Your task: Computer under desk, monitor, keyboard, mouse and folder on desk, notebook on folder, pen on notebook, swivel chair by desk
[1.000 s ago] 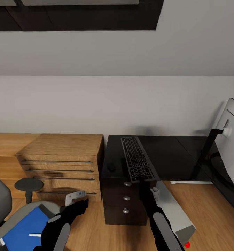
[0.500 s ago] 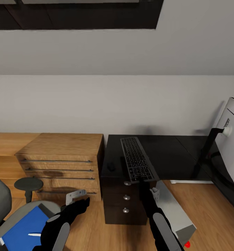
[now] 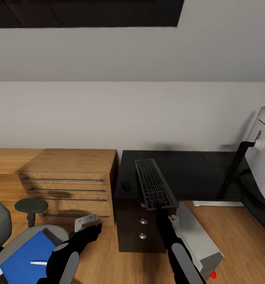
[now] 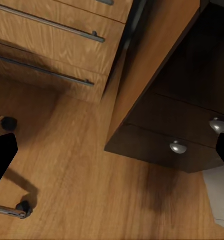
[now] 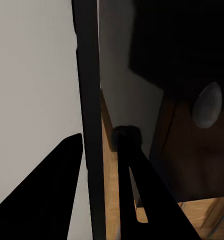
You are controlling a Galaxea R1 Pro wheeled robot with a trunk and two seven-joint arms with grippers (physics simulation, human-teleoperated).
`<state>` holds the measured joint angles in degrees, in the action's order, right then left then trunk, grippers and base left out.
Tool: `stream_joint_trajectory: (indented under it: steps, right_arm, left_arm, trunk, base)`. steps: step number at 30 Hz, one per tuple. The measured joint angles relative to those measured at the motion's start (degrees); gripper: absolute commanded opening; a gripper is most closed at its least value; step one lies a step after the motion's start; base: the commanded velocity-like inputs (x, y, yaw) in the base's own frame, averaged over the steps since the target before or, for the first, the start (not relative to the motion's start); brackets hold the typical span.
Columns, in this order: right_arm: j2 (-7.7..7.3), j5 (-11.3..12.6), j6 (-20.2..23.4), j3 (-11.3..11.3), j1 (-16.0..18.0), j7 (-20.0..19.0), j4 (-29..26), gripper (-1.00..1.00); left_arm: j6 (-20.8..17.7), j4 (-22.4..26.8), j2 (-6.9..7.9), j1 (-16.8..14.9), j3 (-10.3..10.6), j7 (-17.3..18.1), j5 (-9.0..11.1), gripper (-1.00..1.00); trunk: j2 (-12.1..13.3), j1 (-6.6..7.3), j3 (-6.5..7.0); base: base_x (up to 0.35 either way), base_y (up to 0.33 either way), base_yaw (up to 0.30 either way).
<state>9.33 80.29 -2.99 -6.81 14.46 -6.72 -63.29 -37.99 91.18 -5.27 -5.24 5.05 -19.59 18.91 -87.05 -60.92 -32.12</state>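
keyboard (image 5: 87, 125) edge-on between dark hand (image 5: 99, 165) fingers; silver knob (image 5: 207, 106) on brown drawer (image 5: 197, 160).

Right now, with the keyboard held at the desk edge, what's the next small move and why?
Probably push the keyboard further onto the desk toward the monitor, then lower it. The right hand grips its near end, which overhangs the front edge above the drawers, and the mouse already sits beside it.

Dark keyboard (image 3: 155, 184) overhangs the glossy desk (image 3: 195, 173) edge.
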Motion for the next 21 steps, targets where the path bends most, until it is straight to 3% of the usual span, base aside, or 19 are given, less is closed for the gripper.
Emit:
stream_joint_trajectory:
  steps: [2,3,6,21]
  right_arm:
    - [0.00,0.0,0.0,0.0,0.0,0.0,0.1,-1.00]
    - [0.00,0.0,0.0,0.0,0.0,0.0,0.1,-1.00]
    - [0.00,0.0,0.0,0.0,0.0,0.0,0.1,-1.00]
    - [-0.08,0.0,-0.2,0.2,0.0,0.1,0.1,-1.00]
  left_arm:
    - [0.0,0.0,0.01,0.0,0.5,0.0,0.0,1.00]
    - [0.1,0.0,0.06,0.0,2.8,-0.1,0.1,1.00]
    - [0.0,0.0,0.08,0.0,3.7,-0.2,-0.1,1.00]
    - [0.0,0.0,0.17,0.0,3.8,-0.2,-0.1,1.00]
  trunk:
    - [-0.8,-0.44,-0.36]
    - [-1.2,-0.66,-0.54]
    - [-2.4,-1.32,-1.08]
    - [-2.8,-1.54,-1.26]
  base:
    - [0.000,0.000,0.000]
    - [0.000,0.000,0.000]
    - [0.000,0.000,0.000]
    - [0.000,0.000,0.000]
